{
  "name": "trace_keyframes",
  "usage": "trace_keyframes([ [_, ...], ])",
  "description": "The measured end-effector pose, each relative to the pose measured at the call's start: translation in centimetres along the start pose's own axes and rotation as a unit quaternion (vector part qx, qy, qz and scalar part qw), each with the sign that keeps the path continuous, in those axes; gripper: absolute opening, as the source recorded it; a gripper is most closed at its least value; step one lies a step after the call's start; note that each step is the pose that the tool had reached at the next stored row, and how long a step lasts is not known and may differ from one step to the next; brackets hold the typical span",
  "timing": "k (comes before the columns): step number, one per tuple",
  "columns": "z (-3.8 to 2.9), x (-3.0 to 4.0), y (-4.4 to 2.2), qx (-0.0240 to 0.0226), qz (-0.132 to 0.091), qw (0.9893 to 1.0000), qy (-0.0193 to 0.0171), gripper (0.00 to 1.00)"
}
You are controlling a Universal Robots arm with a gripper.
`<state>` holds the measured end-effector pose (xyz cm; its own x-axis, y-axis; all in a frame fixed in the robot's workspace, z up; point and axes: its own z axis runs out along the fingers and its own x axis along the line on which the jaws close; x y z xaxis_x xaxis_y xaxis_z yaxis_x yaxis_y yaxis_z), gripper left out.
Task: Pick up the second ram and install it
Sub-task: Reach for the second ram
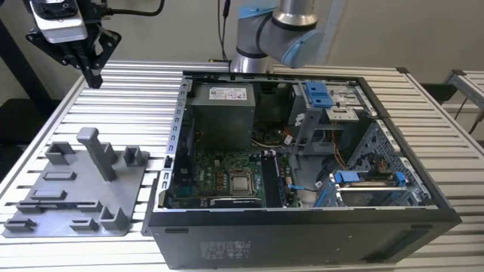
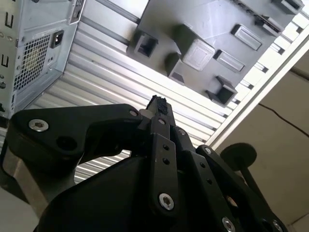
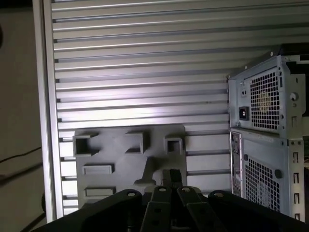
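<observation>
My gripper (image 1: pixel 94 81) hangs high over the far part of the slatted table, at the exterior view's left. Its dark fingers come together to a point and are shut with nothing between them. In both wrist views the fingertips (image 2: pixel 158 103) (image 3: pixel 170 176) meet, with the grey holder tray (image 2: pixel 212 19) (image 3: pixel 125 164) beyond them. The tray (image 1: pixel 76 216), with its upright posts, lies near the front corner at the exterior view's left, well away from the gripper. The second ram is hidden or out of view. The open computer case (image 1: pixel 302 226) shows its motherboard (image 1: pixel 226 181).
The case (image 3: pixel 265 121) (image 2: pixel 38 43) takes up the table's middle and the exterior view's right. The arm's base (image 1: pixel 253 39) stands behind it. Bare slatted table (image 1: pixel 128 113) lies between the gripper, the tray and the case.
</observation>
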<state>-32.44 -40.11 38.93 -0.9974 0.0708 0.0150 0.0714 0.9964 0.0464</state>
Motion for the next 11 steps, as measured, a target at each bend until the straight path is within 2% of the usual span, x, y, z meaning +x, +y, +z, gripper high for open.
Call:
trace_keyframes([
  [11,0.07,2.53,-0.26,0.0,0.0,1.0,0.0001,0.11],
])
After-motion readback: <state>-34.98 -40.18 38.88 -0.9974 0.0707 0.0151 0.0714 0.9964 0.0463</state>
